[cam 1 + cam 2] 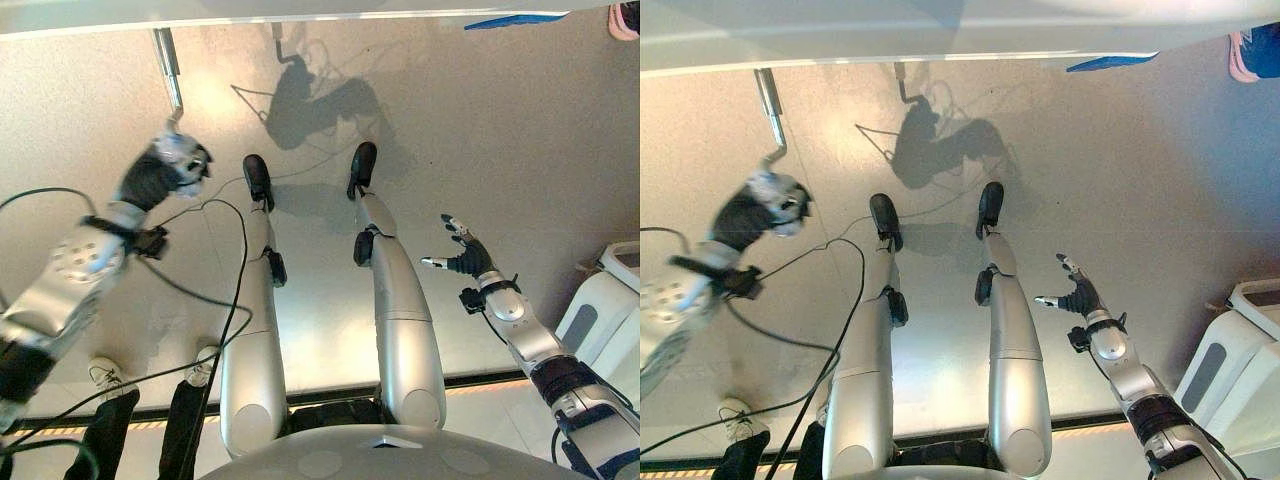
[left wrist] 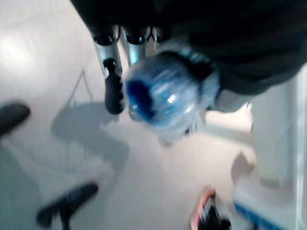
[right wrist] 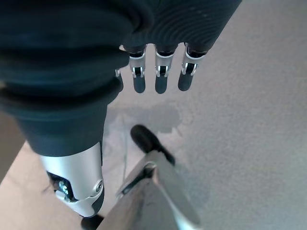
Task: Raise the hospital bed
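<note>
The pale edge of the hospital bed [image 1: 250,15] runs across the far side of the eye views. A metal crank rod [image 1: 168,70] reaches out from under it toward me. My left hand [image 1: 168,168] is curled round the rod's near end. In the left wrist view the crank's blue-wrapped handle [image 2: 165,93] sits in that hand's grasp, with dark fingertips [image 2: 113,91] beside it. My right hand [image 1: 462,258] hangs over the floor at the right, far from the crank. Its fingers [image 3: 160,79] are straight and hold nothing.
A white machine [image 1: 605,310] stands at the right edge. A person's shoes [image 1: 105,375] and dark trouser legs are at the lower left. A pink shoe [image 1: 625,20] and a blue strip [image 1: 510,20] lie by the bed at the far right.
</note>
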Controlling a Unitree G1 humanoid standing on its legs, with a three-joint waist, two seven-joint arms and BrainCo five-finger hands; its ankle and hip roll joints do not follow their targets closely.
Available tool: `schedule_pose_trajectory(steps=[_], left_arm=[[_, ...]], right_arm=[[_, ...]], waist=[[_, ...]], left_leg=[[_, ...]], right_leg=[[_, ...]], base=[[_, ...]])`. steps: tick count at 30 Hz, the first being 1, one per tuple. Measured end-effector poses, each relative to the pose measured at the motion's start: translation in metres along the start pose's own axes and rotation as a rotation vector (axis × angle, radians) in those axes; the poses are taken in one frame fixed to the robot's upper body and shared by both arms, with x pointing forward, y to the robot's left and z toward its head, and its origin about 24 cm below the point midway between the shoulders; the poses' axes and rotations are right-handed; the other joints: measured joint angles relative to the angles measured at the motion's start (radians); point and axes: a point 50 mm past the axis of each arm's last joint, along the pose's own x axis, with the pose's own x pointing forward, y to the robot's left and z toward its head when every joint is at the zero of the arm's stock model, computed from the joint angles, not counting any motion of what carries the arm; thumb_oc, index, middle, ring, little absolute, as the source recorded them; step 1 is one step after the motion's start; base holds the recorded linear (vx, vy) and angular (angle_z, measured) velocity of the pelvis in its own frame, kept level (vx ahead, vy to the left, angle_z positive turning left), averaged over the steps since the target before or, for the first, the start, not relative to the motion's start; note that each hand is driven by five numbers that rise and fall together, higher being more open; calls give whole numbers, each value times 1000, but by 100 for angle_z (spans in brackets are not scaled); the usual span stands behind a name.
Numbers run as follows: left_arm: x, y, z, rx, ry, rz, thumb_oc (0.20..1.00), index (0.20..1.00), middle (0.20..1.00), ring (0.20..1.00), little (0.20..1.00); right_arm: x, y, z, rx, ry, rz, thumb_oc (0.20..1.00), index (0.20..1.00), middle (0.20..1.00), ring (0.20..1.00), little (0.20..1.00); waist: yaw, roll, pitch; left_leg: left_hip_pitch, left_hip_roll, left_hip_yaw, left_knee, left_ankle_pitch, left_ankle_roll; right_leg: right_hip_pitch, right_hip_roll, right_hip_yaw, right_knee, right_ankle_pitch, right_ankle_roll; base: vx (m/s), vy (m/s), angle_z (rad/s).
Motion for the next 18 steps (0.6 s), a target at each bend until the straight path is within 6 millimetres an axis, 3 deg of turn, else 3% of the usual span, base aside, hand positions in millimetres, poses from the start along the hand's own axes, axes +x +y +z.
schedule_pose_trajectory(steps=[11, 16, 18], left_arm=[[-6, 7, -10, -21, 16, 58, 200, 200, 200, 200, 200], [6, 16, -27, -44, 15, 169, 200, 200, 200, 200, 200], [20, 14, -38, -30, 36, 203, 200, 200, 200, 200, 200]], right_arm=[[0, -3, 5, -15, -26, 16, 1000, 1000, 1000, 1000, 1000], [-1, -12, 3, -46, -18, 8, 1000, 1000, 1000, 1000, 1000], [-2, -18, -1, -70, -3, 3, 1000, 1000, 1000, 1000, 1000]], waist=[[1, 14, 1], [11, 28, -3], [12, 57, -11]], left_leg=[[-8, 14, -24, 26, -7, -9], [-10, 19, -24, 39, -9, -10], [-35, 23, -25, 61, -17, -7]], right_leg=[[27, 10, -30, -8, -9, -7], [33, 13, -35, -8, -8, -7], [33, 13, -45, -17, -6, -9]], base=[[26, 111, 3], [24, 133, 1], [32, 176, 8]])
